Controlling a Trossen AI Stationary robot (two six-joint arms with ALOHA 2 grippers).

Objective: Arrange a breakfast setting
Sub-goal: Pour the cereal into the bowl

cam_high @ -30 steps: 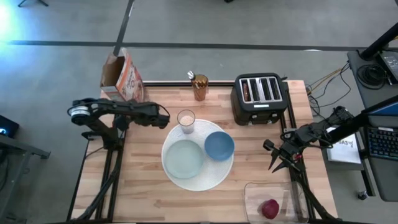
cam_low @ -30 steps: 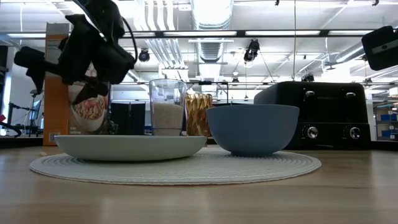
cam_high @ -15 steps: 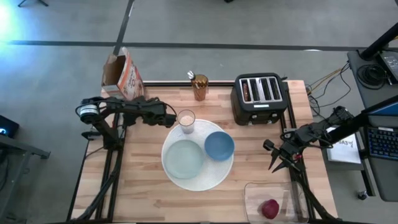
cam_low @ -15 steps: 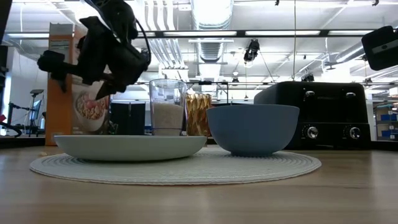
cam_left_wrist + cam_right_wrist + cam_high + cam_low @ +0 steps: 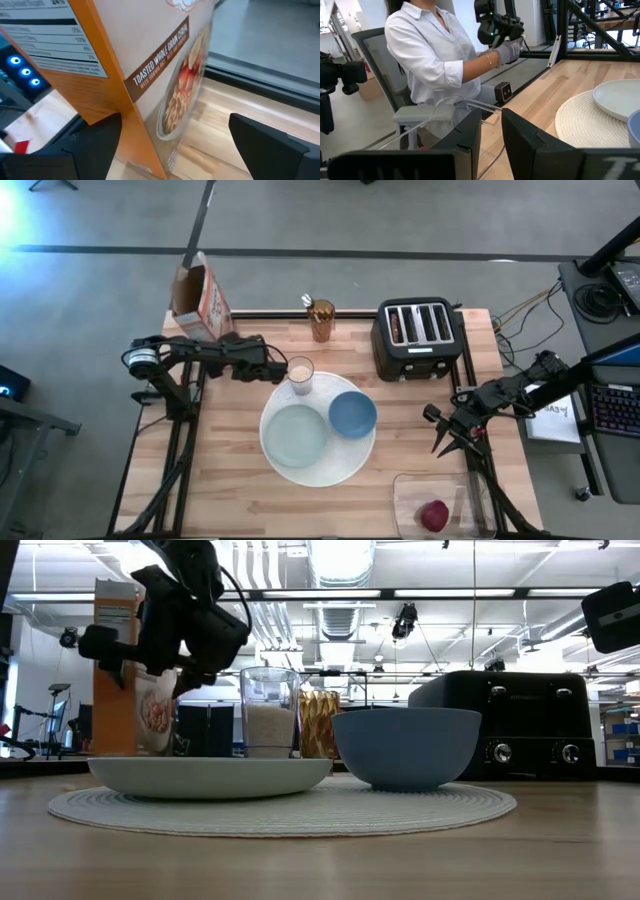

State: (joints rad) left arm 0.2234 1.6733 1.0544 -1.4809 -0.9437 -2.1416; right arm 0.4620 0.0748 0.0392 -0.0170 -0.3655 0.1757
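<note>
Blue bowl [image 5: 352, 413], pale green plate [image 5: 295, 434], white woven plate [image 5: 350, 460], orange-and-white cereal box [image 5: 198, 300], black toaster [image 5: 419, 340], red fruit [image 5: 434, 516].

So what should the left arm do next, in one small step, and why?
Probably ease forward a little and close on the cereal box. The left gripper is open, with the box's corner edge between its fingers, and bare table shows beside the box, so nothing seems gripped yet. The blue bowl looks empty.
</note>
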